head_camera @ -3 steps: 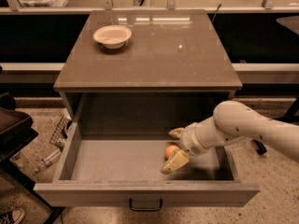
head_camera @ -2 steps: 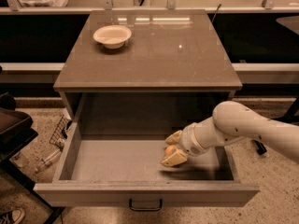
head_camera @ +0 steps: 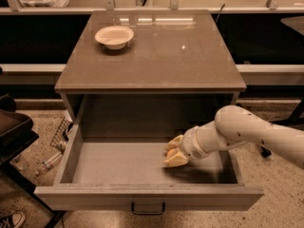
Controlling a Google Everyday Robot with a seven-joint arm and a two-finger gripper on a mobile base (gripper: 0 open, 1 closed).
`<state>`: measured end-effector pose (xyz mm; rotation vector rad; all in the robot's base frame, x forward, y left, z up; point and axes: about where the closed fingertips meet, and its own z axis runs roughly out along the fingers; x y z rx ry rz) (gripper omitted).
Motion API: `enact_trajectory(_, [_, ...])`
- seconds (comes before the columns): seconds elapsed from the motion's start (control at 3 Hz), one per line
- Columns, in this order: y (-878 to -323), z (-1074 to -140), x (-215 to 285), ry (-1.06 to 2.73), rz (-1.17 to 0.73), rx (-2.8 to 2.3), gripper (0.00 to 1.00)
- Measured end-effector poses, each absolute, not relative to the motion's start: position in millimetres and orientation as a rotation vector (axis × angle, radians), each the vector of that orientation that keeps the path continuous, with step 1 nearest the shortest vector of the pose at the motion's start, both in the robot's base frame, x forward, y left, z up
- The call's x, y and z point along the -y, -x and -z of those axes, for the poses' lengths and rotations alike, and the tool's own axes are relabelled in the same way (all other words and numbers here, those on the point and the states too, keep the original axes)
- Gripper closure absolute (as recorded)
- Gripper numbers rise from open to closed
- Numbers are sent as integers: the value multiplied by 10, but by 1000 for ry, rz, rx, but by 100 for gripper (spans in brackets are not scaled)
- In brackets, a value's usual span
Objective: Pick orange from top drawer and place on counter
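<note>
The top drawer (head_camera: 76,146) stands pulled fully open, with its dark handle (head_camera: 148,208) at the front centre. The orange (head_camera: 170,152) is inside, right of centre and near the drawer floor. My gripper (head_camera: 174,152) reaches in from the right on a white arm. Its two tan fingers (head_camera: 176,161) sit above and below the orange and hold it. Only a small part of the orange shows between them. The grey-brown counter (head_camera: 156,56) lies above the drawer.
A white bowl (head_camera: 114,36) stands at the counter's back left. A dark chair or cart (head_camera: 12,132) and a wire rack (head_camera: 61,133) stand to the drawer's left, with litter on the floor. A shelf rail runs behind the counter.
The gripper has shifted a little to the left inside the drawer and its fingers have drawn in around the orange.
</note>
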<state>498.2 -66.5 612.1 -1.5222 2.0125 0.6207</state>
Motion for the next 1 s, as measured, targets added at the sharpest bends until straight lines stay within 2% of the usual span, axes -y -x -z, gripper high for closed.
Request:
enact_trajectory(0.33, [-5145, -6384, 542, 1561, -604, -1977, 100])
enact_trajectory(1.0, [-5686, -7506, 522, 1582, -562, -2009, 100])
